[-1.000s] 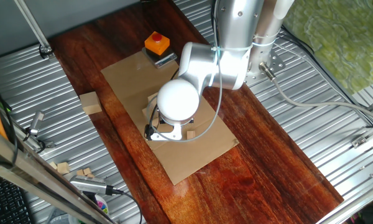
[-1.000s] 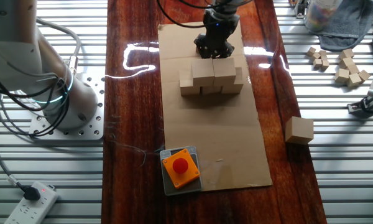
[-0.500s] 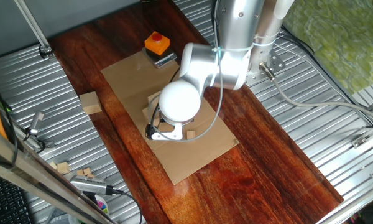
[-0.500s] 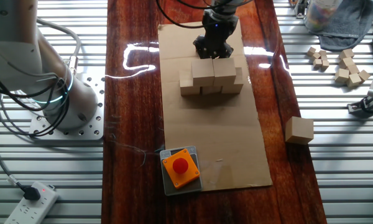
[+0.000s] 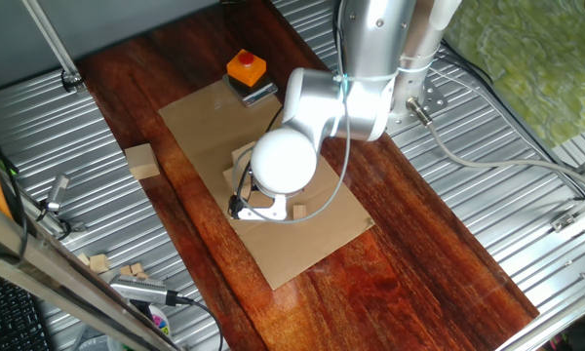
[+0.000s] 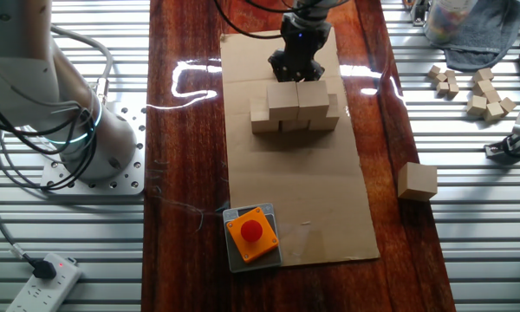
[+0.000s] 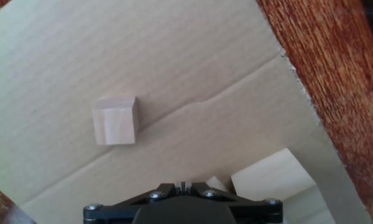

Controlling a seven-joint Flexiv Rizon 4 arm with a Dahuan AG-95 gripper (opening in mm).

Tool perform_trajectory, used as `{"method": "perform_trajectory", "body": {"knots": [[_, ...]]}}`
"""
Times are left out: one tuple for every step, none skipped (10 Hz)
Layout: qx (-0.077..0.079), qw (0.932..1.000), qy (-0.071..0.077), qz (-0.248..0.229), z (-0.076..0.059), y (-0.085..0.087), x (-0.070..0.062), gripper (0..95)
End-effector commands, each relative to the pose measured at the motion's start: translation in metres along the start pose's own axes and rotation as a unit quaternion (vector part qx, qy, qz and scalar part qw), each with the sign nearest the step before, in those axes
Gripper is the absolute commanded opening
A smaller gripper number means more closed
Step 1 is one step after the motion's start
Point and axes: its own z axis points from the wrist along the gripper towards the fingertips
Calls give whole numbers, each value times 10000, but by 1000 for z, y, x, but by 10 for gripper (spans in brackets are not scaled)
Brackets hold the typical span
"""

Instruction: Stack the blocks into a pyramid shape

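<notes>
Change over the last second: small. In the other fixed view the gripper (image 6: 296,71) has hardly moved and is still just behind the back of the stack (image 6: 295,110). The blocks have not shifted.

Reading: looks like a pause behind the stack, not a fresh grasp. Judgement only.

Claw state: closed. The fingers are hidden behind the blocks in one fixed view and under the arm in the other, but the hand view shows them closed together, tips meeting.

Stack: five pale wooden cubes on the far half of the cardboard sheet, three in the bottom row, two on top, faces roughly flush, the bottom row a bit uneven. No apex yet.

Loose block (image 7: 115,120): same pale wood, lying alone on the cardboard sheet, apart from the stack, nothing touching it. Likely the apex piece.

Off the cardboard sheet, beside its long edge, sits a larger wooden block (image 6: 416,181); not part of the build.
</notes>
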Motion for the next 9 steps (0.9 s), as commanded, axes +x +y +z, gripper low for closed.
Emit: {"method": "perform_trajectory", "body": {"knots": [[11,10000,13,-20,0,0,1,0],[29,10000,38,-2,0,0,1,0],[38,10000,49,-11,0,0,1,0],[51,10000,60,-10,0,0,2,0],[54,10000,61,-10,-1,0,3,0],[83,9999,87,-33,-1,0,4,0],[99,9999,107,-36,-1,0,5,0],[109,9999,115,-30,-1,0,6,0],[112,9999,112,-39,-1,0,7,0]]}}
